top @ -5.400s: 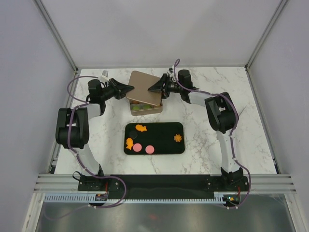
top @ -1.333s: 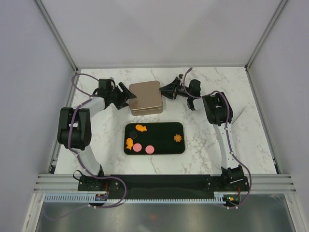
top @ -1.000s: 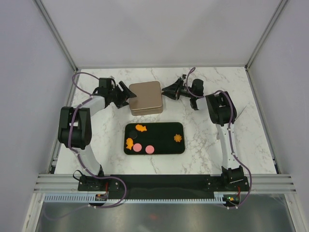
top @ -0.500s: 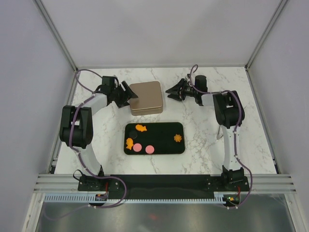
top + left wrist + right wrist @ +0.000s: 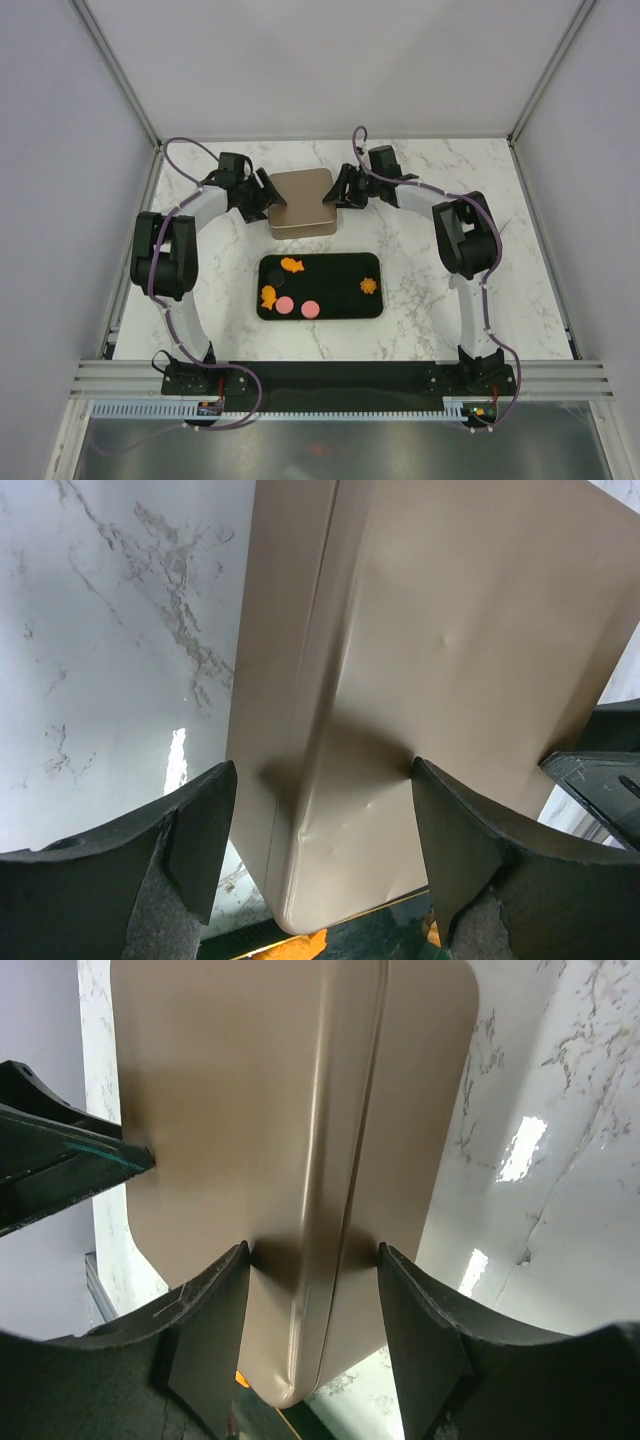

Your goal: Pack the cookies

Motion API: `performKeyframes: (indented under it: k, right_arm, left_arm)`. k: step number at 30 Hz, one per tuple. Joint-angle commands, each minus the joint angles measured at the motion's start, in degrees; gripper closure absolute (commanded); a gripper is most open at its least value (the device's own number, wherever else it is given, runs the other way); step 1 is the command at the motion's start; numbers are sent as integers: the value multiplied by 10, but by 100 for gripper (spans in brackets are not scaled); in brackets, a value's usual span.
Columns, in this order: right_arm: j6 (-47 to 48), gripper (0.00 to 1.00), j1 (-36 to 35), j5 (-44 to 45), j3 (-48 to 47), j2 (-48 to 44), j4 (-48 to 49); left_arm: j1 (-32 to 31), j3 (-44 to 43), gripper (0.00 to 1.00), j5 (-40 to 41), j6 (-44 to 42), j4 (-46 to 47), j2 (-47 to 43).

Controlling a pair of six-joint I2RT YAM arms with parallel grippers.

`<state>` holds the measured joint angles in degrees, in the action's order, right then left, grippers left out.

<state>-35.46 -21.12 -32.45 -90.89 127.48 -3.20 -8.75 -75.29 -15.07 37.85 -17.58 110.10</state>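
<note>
white bench (image 5: pixel 420 270) with grey marble veins; plain bronze-tan tin (image 5: pixel 301 202); black tray (image 5: pixel 330 270); three cookies (image 5: pixel 291 265) orange, two pink, one dark.

You've got six cookies (image 5: pixel 285 304) lying flat on the black tray (image 5: pixel 335 272). An orange fish (image 5: pixel 291 265) sits far left, a dark round one beside it, and another orange piece (image 5: pixel 268 295) near left. Two pink discs (image 5: pixel 311 309) lie side by side at the near edge, and an orange flower (image 5: pixel 368 285) sits alone on the right.

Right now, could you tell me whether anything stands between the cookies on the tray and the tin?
Yes: the lid is closed over the tin, so the cookies on the tray cannot go in until it comes off.
</note>
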Motion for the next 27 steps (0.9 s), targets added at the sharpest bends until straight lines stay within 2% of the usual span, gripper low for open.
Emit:
performKeyframes:
  k: [1,4,6,7,8,12,15,21,27]
  right_arm:
    - [51,40,-2,52,0,-8,-51]
    - [51,45,-1,75,17,-10,-57]
    - [52,54,-1,77,23,-11,-60]
    - [50,65,-3,72,35,-12,-59]
    - [53,66,-7,74,43,-24,-56]
    - [70,66,-30,99,82,-63,-53]
    - [70,61,-30,118,86,-78,-56]
    - [71,52,-16,118,42,-94,-82]
    - [71,45,-4,127,-6,-130,-109]
  left_arm:
    - [-2,-6,22,31,-28,-32,20]
    - [-2,-7,22,29,-28,-32,22]
    - [-2,-7,22,28,-28,-33,24]
    - [-2,-7,22,27,-28,-33,27]
    - [-2,-8,22,28,-29,-34,27]
    - [-2,-12,21,28,-31,-37,31]
    - [-2,-15,21,22,-30,-39,32]
    - [1,-47,18,40,-47,-64,11]
    - [3,-121,16,53,-64,-80,-32]
